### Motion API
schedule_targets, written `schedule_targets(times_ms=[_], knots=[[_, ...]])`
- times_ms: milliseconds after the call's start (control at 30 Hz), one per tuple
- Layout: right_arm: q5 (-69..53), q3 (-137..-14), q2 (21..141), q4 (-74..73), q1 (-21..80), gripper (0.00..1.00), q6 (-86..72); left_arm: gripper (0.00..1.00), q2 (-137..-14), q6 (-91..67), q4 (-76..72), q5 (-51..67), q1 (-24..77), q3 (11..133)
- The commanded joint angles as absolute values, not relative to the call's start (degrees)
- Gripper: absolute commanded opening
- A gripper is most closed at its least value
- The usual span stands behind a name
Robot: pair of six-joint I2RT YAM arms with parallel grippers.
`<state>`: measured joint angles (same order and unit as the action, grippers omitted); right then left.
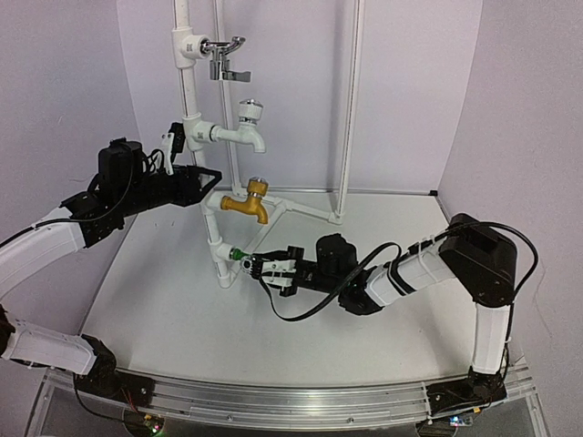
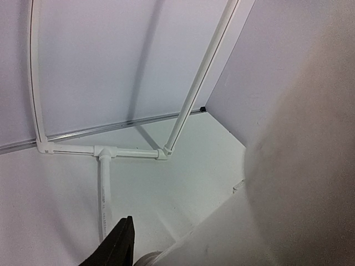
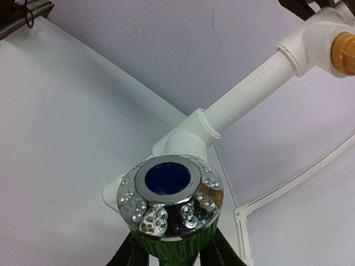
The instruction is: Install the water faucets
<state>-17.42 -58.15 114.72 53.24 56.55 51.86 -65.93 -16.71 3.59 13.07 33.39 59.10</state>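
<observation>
The green tap (image 1: 239,255) sits low on the white pipe stand (image 1: 189,100), at its bottom fitting (image 3: 186,136), just above the surface (image 1: 164,300). In the right wrist view its silvery knob (image 3: 169,199), dimpled around the rim with a blue centre, faces the camera, and the green body shows below it. The right claw (image 1: 258,266) reaches in from the right, low and nearly level, and is clamped on the green body, one dark finger (image 3: 130,255) pressed against each side. Higher on the stand a brass-yellow tap (image 1: 250,202) is mounted, then a white tap (image 1: 248,123), and a chrome tap (image 1: 223,55) at the top. The left claw (image 1: 208,177) is at the upright pipe above the brass-yellow tap; whether it grips the pipe I cannot tell, as its own camera shows only one dark finger (image 2: 119,246) and a blurred white mass
</observation>
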Motion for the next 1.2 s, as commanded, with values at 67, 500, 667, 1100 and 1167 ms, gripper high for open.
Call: schedule_targets(times_ms=[67, 500, 667, 1100, 1167], knots=[[-14.51, -61.15, 117.64, 57.84, 56.78, 0.08, 34.13, 0.0, -65.16, -27.69, 7.29, 21.79, 34.99, 58.46], [-15.73, -61.11, 119.76, 61.51, 55.26, 0.0, -2.99, 0.0, -65.48, -27.86, 6.97, 22.21, 34.99, 58.51], [-15.44, -61.32, 119.48, 61.96, 54.06, 0.0, -18.72, 0.0, -65.54, -27.86, 6.94, 22.31, 34.97, 58.52], [-22.18, -63.73, 121.71, 62.04, 48.56, 0.0, -63.42, 0.0, -65.13, -28.02, 6.76, 21.71, 35.04, 58.2], [-22.33, -63.91, 121.23, 62.16, 48.6, 0.0, -67.49, 0.0, -65.21, -28.12, 6.76, 21.51, 34.98, 58.26]])
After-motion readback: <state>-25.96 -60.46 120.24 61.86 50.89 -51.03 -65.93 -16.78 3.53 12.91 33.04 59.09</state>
